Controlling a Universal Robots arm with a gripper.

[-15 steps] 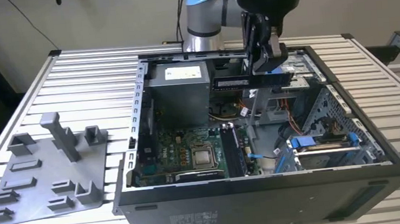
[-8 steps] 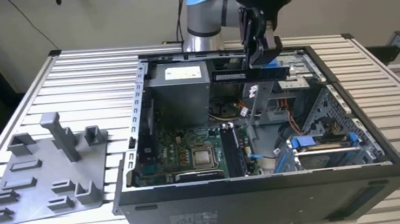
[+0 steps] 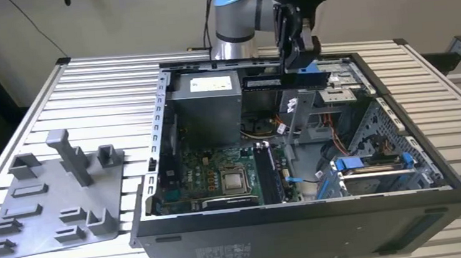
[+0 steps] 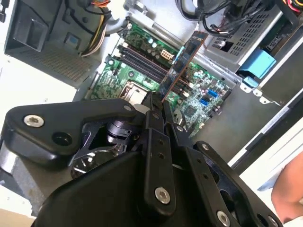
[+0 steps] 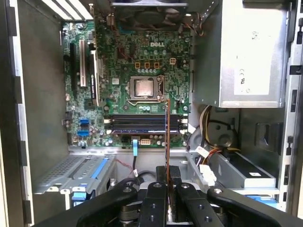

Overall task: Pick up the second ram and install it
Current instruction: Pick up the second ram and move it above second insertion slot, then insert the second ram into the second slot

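The second ram (image 3: 281, 82) is a long dark circuit-board stick that hangs level above the open computer case (image 3: 306, 222), near its back wall. My gripper (image 3: 300, 66) is shut on it from above, near its middle. In the second wrist view the ram (image 4: 182, 64) sticks out from between the fingers (image 4: 150, 101) over the green motherboard (image 4: 142, 56). The first wrist view shows the ram (image 5: 167, 137) edge-on, crossing over the memory slots (image 5: 142, 124) below the bare processor socket (image 5: 143, 88). My gripper (image 5: 169, 176) clamps its middle.
A grey fixture tray (image 3: 53, 201) with upright posts lies on the slatted table at the exterior view's left. Inside the case are the grey power supply (image 3: 203, 103), drive cages with blue tabs (image 3: 368, 167) and loose cables (image 5: 208, 156). A person's hand (image 4: 291, 198) is beside the case.
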